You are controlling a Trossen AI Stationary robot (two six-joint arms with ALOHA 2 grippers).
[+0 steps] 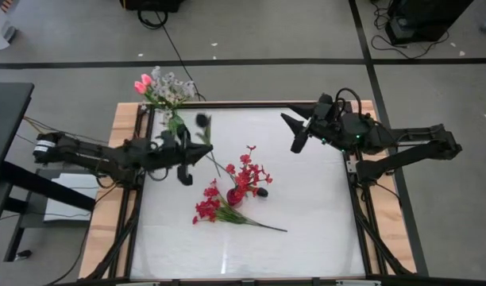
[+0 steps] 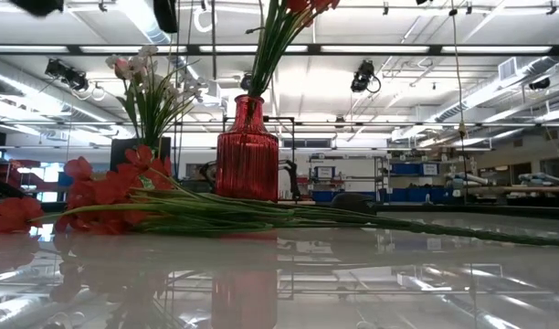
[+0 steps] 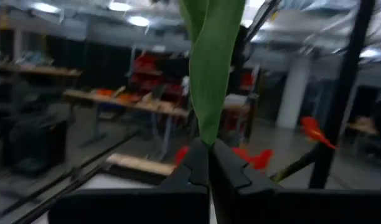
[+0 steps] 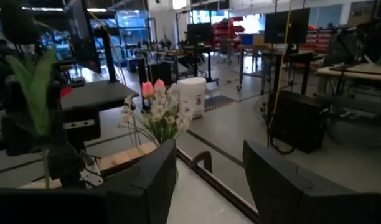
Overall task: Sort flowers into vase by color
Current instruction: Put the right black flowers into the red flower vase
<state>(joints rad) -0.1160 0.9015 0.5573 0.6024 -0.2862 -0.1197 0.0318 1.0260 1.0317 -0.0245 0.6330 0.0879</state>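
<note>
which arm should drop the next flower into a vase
Left. The left gripper is already shut on a green-stemmed flower, raised between the red vase and the pink and white bouquet. The right gripper hangs open and empty, apart from the flowers lying on the table.

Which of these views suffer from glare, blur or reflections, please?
Low view: the glossy table mirrors the ceiling lights and the red vase. Left wrist view: the green leaf in the left gripper is sharp, but the room behind is blurred. High view: even light, with a faint bright streak on the table.
</note>
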